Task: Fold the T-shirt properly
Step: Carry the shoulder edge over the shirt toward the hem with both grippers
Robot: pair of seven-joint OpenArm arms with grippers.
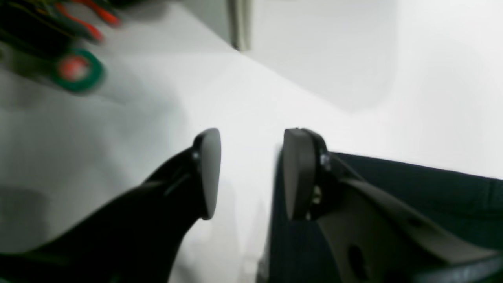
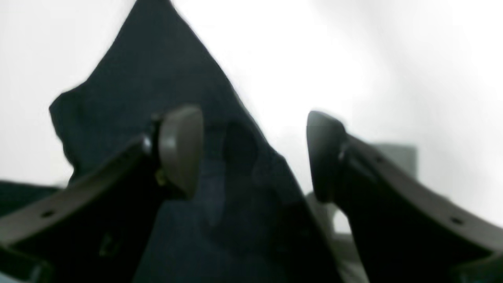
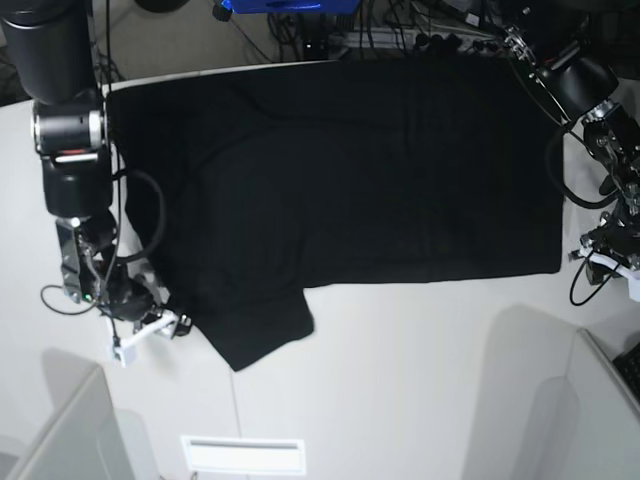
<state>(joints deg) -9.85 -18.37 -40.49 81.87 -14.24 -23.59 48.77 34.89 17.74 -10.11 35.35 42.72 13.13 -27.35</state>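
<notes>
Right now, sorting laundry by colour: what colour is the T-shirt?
Plain black T-shirt; the base view shows it best.

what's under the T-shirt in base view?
The T-shirt lies spread on the white table, which shows bare around its near edge. Anything beneath the cloth is covered; no lump shows through.

Left tool [image 1: 251, 173] with parted fingers, T-shirt [image 1: 432, 196] edge beside one finger, white table [image 1: 243, 98]
</notes>
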